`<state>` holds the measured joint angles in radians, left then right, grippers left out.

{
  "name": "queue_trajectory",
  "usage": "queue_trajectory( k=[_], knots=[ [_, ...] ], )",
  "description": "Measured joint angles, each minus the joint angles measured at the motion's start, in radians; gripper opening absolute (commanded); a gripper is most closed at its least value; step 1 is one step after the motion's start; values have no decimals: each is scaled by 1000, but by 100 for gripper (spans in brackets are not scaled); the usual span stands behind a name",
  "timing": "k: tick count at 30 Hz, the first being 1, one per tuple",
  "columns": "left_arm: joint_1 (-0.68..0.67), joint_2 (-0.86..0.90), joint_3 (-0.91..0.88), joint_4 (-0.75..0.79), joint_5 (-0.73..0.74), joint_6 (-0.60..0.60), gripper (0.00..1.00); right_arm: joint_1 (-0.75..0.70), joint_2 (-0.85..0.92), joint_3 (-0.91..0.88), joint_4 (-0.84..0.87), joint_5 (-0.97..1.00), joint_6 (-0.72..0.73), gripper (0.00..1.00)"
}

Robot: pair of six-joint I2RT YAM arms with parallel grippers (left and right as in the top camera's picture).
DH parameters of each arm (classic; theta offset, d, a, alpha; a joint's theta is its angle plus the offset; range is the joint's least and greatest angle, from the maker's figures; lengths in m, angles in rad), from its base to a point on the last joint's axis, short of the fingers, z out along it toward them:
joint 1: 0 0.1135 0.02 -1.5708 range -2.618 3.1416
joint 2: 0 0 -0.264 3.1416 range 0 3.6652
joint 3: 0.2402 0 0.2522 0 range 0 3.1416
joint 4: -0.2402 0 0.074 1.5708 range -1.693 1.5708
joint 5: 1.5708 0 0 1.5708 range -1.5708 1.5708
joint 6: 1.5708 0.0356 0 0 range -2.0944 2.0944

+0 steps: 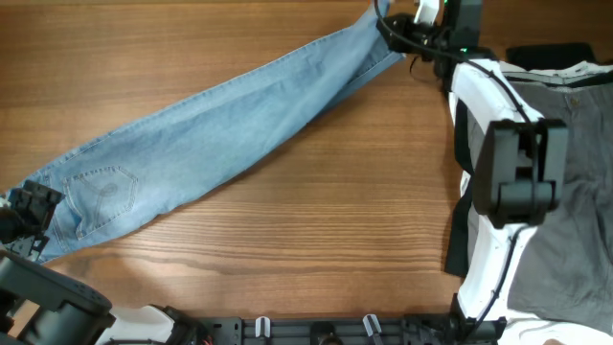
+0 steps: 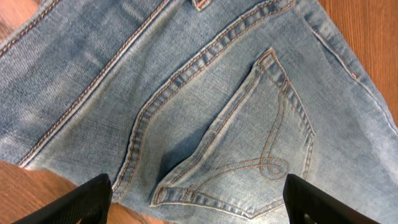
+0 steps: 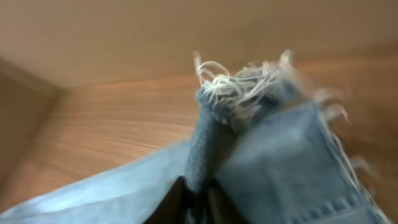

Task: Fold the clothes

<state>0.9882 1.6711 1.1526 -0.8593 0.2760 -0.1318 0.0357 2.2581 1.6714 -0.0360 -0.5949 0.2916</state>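
Item one, left gripper (image 2: 202, 208): I read its jaws as wide apart, the two dark fingers (image 2: 84, 200) at either side of the wrist view, hanging over the seat of the jeans (image 2: 186, 81) with the stitched back pocket (image 2: 249, 143) between them. Item two, right gripper (image 3: 194, 196): at the far leg end, with the frayed hem (image 3: 242, 87) bunched up against its fingers; the wrist view is blurred, and I cannot tell whether the jaws clamp the cloth or stand loose around it. Item three, the jeans (image 1: 239, 125): light blue denim, stretched full-length in a diagonal across the desk (image 1: 316, 220), waist end at the lower left by the left gripper (image 1: 29, 216), hem at the upper right by the right gripper (image 1: 397, 36). Item four: a grey cloth (image 1: 575, 201) lies at the right edge, under the right arm.
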Motion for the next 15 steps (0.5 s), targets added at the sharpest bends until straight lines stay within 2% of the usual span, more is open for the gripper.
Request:
queue_trajectory(
  k=[2, 7, 12, 15],
  knots=[
    [0, 0, 0, -14, 0, 0, 88, 0, 74, 1, -49, 25, -9, 84],
    [0, 0, 0, -35, 3, 0, 85, -23, 97, 23, -235, 23, -32, 84],
    [0, 0, 0, -39, 82, 8, 72, -46, 19, 16, -537, -42, -142, 87],
    [0, 0, 0, -56, 119, 10, 71, 7, -129, 5, -718, -74, -211, 90]
  ],
)
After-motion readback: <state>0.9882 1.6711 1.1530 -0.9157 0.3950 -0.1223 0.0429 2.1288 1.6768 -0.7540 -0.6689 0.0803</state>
